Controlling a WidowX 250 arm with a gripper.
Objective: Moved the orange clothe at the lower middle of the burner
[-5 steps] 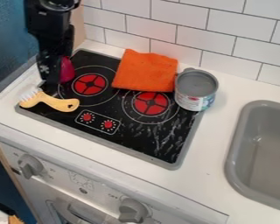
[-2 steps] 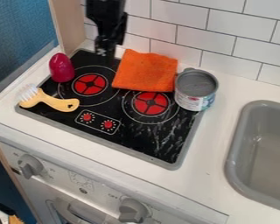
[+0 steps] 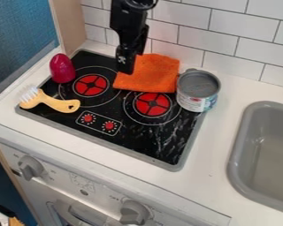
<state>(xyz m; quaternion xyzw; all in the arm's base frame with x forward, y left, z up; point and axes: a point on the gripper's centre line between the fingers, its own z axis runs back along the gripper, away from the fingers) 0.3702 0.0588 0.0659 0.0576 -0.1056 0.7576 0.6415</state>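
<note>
The black gripper (image 3: 126,66) hangs from the top edge over the left part of the orange cloth (image 3: 151,75), covering the cloth's upper left corner. How its fingers stand is hidden from this side. The cloth lies spread at the back of the black stove top (image 3: 135,143), between the left red burner (image 3: 90,85) and the can, and its lower edge reaches the top of the right red burner (image 3: 152,104).
A grey-topped can (image 3: 198,90) stands at the cloth's right. On the left are a dark pink egg-shaped object (image 3: 62,69) and a yellow-handled brush (image 3: 49,102). A grey sink (image 3: 243,152) lies at the right, and a tiled wall (image 3: 232,39) rises behind.
From the stove's left side the gripper has moved right to the cloth, and over the last half second it came lower. The pink object is uncovered; the cloth has kept its place.
</note>
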